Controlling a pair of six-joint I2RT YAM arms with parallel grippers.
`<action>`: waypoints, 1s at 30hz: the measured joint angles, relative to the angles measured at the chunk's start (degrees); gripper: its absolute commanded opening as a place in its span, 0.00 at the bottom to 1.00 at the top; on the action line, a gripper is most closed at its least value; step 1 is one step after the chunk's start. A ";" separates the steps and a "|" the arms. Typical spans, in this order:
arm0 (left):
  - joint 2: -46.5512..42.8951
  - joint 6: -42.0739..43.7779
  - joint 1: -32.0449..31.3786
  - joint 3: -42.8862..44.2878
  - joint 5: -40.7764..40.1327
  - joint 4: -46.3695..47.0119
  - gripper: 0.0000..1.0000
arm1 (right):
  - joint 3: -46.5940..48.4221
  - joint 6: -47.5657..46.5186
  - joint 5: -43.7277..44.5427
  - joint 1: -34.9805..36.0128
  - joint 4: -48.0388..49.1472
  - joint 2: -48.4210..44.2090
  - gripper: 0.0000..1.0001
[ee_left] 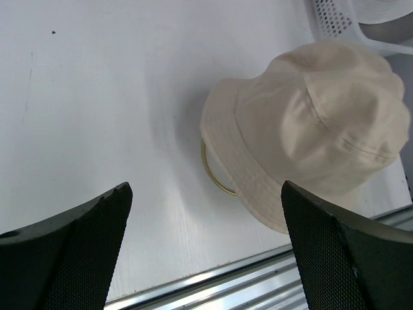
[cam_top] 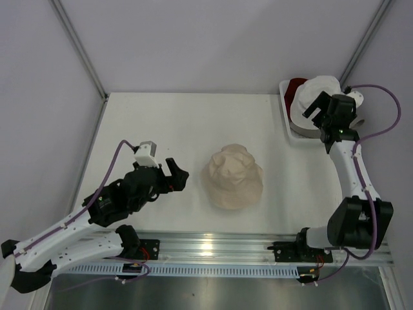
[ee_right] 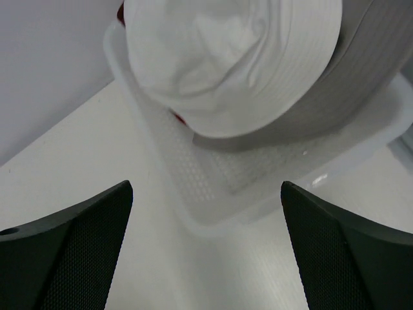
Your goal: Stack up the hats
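A beige hat (cam_top: 234,176) (ee_left: 316,123) sits crown up in the middle of the table, over a gold ring base (ee_left: 216,177) that peeks out under its brim. My left gripper (cam_top: 179,173) (ee_left: 205,190) stands open just left of it, holding nothing. At the back right, a white hat (cam_top: 316,93) (ee_right: 232,58) lies on a grey hat (ee_right: 348,90) in the basket, with a dark red hat (cam_top: 295,87) showing behind them. My right gripper (cam_top: 313,105) (ee_right: 206,187) hovers open above the basket's near corner, empty.
The white slatted basket (cam_top: 288,119) (ee_right: 213,219) stands at the table's back right corner, near the wall. A metal rail (cam_top: 213,248) runs along the near edge, close to the beige hat's brim.
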 measured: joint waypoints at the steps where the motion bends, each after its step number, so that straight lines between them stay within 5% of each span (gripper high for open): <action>1: 0.00 0.07 0.39 -0.20 -0.09 -0.66 1.00 | 1.99 -0.48 0.68 -0.74 0.68 2.43 0.99; 10: -1.64 -0.61 2.08 -7.28 0.94 -1.44 0.99 | 21.99 -4.07 -2.25 -9.51 4.83 21.44 0.99; 18: -3.39 1.46 2.69 -7.89 1.18 -1.27 0.99 | 25.33 -3.74 -12.98 -13.44 9.53 31.82 0.82; 21: -3.48 1.51 2.71 -7.89 1.18 -1.25 0.99 | 25.53 -3.13 -16.98 -14.43 11.10 34.49 0.50; 22: -3.48 1.46 2.71 -7.98 1.18 -1.16 0.99 | 25.57 -2.97 -17.66 -14.62 11.34 35.08 0.27; 25: -3.45 1.40 2.71 -8.57 1.33 -0.87 1.00 | 25.66 -2.36 -18.08 -14.99 11.32 35.71 0.00; 30: -2.58 1.40 2.71 -8.74 2.23 -0.15 0.99 | 24.50 -3.48 -17.35 -15.19 13.25 33.92 0.00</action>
